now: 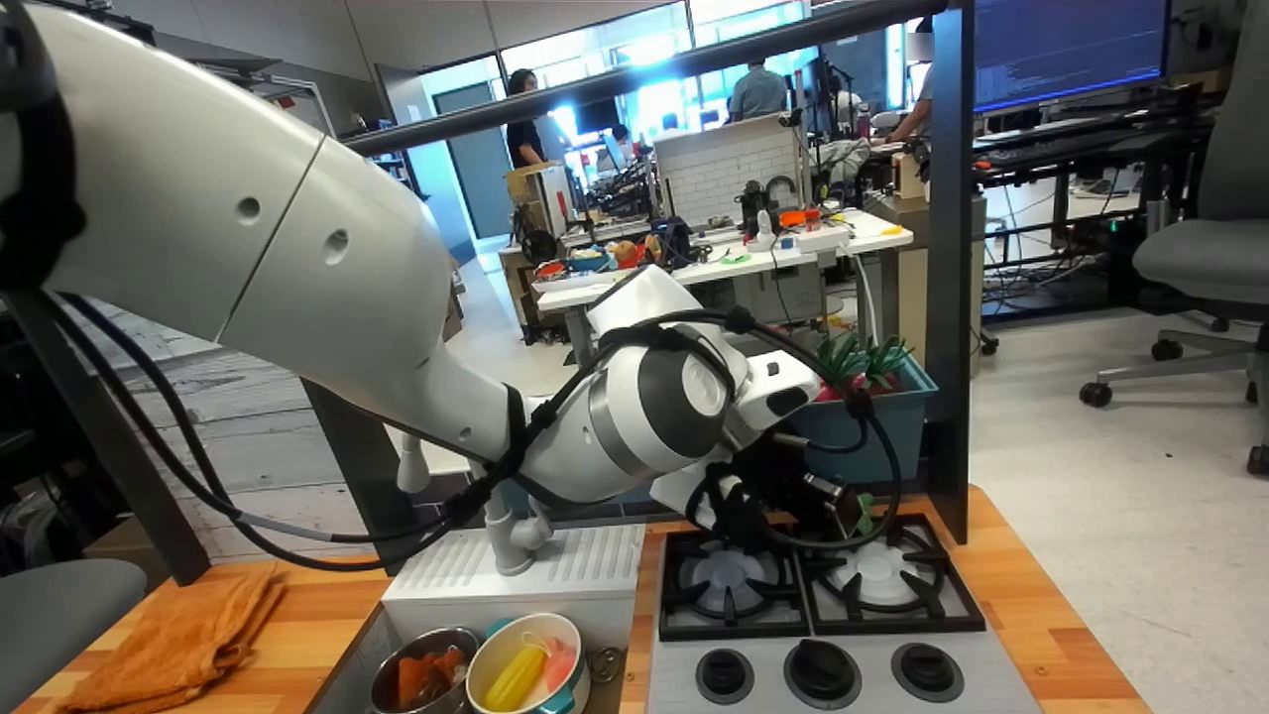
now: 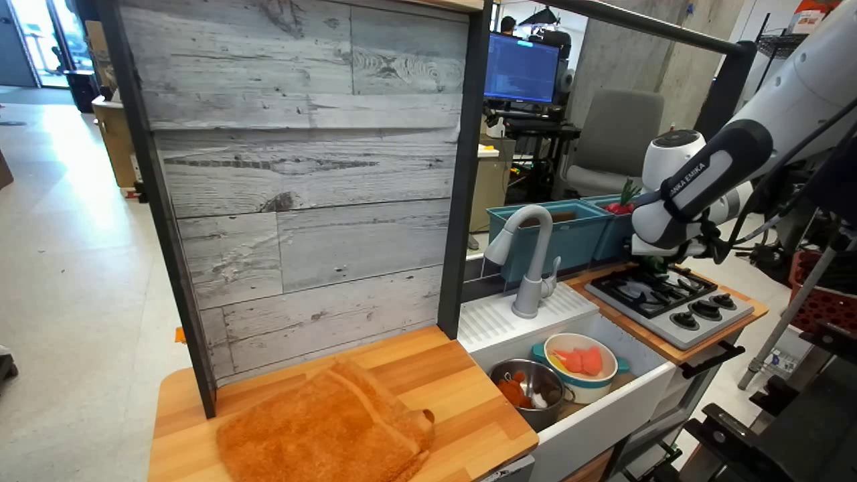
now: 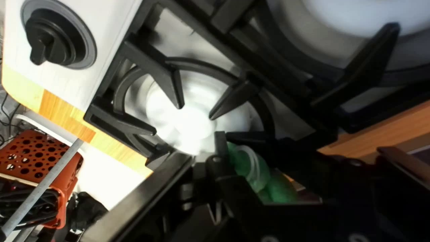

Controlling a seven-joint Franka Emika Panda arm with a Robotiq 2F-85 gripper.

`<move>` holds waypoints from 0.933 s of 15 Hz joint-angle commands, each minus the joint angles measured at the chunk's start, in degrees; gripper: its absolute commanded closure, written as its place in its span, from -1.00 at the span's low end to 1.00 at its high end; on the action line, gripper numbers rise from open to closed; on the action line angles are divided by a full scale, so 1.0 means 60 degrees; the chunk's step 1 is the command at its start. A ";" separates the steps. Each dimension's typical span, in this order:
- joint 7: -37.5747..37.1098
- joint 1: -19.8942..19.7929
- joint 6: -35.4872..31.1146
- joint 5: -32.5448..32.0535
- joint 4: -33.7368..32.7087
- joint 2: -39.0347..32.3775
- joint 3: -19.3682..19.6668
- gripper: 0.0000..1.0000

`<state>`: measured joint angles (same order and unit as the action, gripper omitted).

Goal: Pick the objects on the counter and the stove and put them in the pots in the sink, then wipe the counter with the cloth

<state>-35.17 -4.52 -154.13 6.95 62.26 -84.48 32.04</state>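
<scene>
In the wrist view a green toy [image 3: 268, 174] with a pale loop lies between the fingers of my gripper [image 3: 247, 144], over a burner of the stove [image 3: 111, 20]. One finger [image 3: 220, 144] is against the toy's side; the other is lost in shadow, so I cannot tell whether the grip is firm. In the sink [image 2: 616, 408], the cream pot [image 2: 592, 393] holds a yellow toy [image 1: 518, 677] and a pinkish-red one [image 1: 558, 662]. Orange-brown and white pieces [image 2: 512, 390] fill the metal pot [image 2: 549, 416]. The orange cloth [image 2: 321, 422] rests folded on the counter [image 2: 479, 415].
A grey faucet [image 2: 531, 281] rises behind the sink. Teal troughs [image 2: 569, 234], with a leafy plant [image 1: 867, 362], line the back of the stove. A black post [image 1: 950, 297] and an overhead bar [image 1: 634, 79] frame the arm. The grey plank panel [image 2: 321, 174] stands behind the cloth.
</scene>
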 commanded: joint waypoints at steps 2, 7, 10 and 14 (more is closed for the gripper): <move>0.0386 -0.0210 -0.0933 0.0036 0.0261 0.0266 -0.0136 0.95; 0.1639 -0.0210 -0.4361 -0.0067 0.2602 0.1349 -0.0852 0.98; 0.2865 -0.0711 -0.5708 -0.0759 0.4277 0.2551 -0.1945 0.98; 0.5187 -0.2230 -0.6209 -0.2146 0.6101 0.4270 -0.4145 0.98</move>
<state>-14.43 -11.30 -189.16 -1.08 87.89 -69.06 16.80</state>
